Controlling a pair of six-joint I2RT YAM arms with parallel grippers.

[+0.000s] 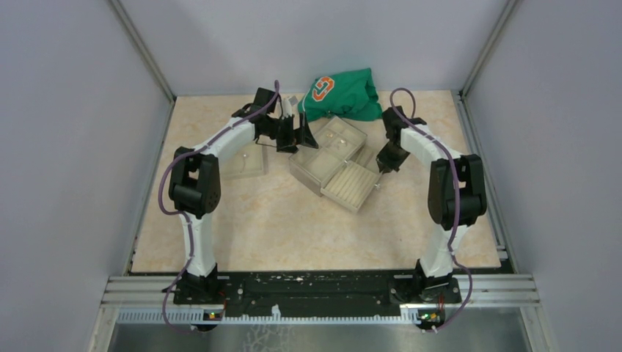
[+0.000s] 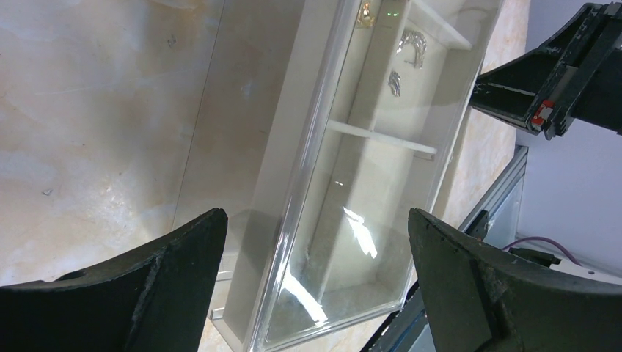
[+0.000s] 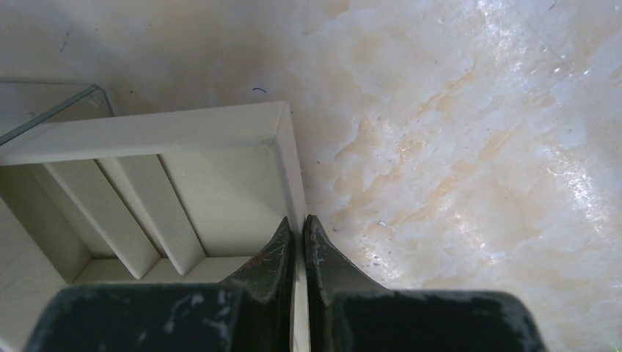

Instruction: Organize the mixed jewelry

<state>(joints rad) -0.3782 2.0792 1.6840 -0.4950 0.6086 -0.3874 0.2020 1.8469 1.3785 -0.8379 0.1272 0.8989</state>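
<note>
Left wrist view: left gripper (image 2: 315, 217) gapes wide, holding nothing, over the clear box (image 2: 306, 150); 2 silvery jewelry pieces (image 2: 411, 45) lie in its compartment at upper centre. Right gripper (image 3: 298, 242) pinches the wall of the ribbed tray (image 3: 183, 130).

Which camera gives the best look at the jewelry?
The left wrist view: two silvery pieces lie in a compartment of the clear box, close enough to show their shapes. From the top view they are at most faint specks. The right wrist view shows none, only the ridged drawer.
</note>
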